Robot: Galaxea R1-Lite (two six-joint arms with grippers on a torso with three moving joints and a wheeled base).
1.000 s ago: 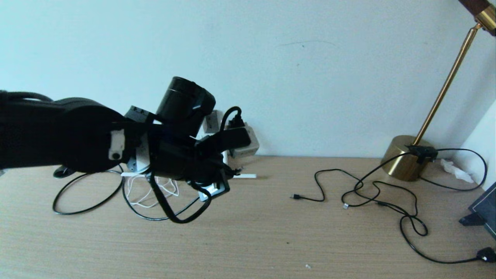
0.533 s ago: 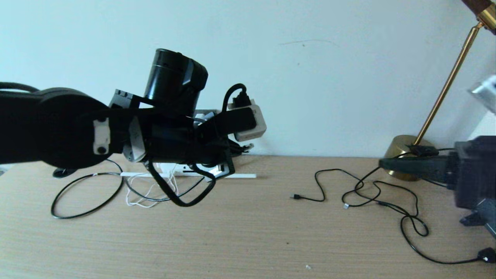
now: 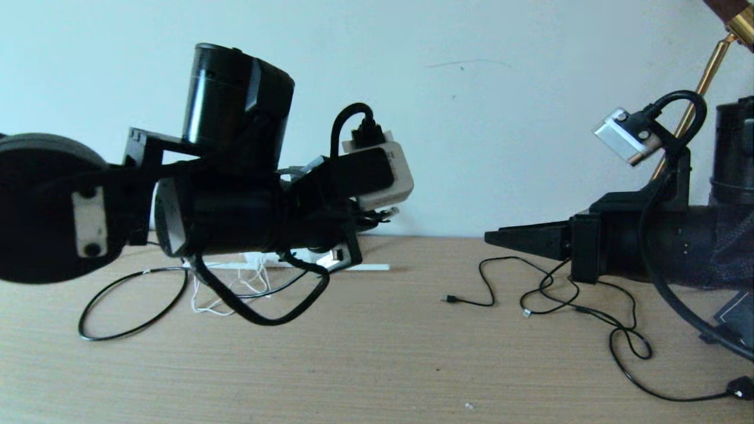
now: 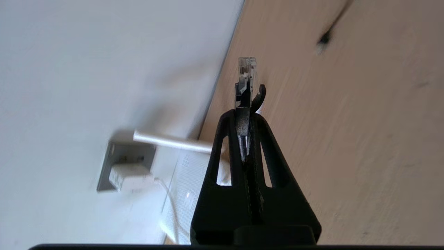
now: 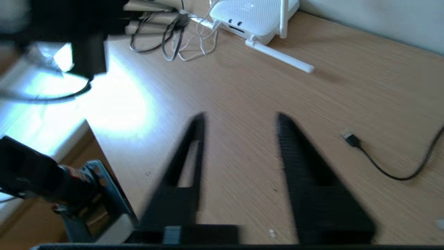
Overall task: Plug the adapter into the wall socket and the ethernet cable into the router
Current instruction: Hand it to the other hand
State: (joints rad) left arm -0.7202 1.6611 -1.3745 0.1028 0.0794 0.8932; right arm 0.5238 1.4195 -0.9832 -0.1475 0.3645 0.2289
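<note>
Black left end effector [image 4: 247, 104] pinched tight on the ethernet cable [image 4: 246, 74], clear-tipped plug sticking out just past the fingertips, held in the air above the counter [image 3: 377, 365] near the middle. Cable runs down from it in a loop [image 3: 135, 306] lying on the wood.

Router [image 5: 255, 15] flat on the counter against the wall, below and just beyond the left end effector; one stick antenna [image 5: 279, 60] lies along the surface pointing right. Plug not in a port.

Adapter [image 4: 130, 177] sits in the wall socket [image 4: 107, 163] on the wall above the router, thin white cord [image 4: 170, 205] trailing down. Plug tip is near the socket but apart from it, further right.

Right end effector [image 5: 239, 118] in from the right, fingers spread wide, nothing between them, hovering over bare wood well right of the router. Thin black cable with USB-like plug [image 5: 350, 139] lies near it on the counter.
</note>
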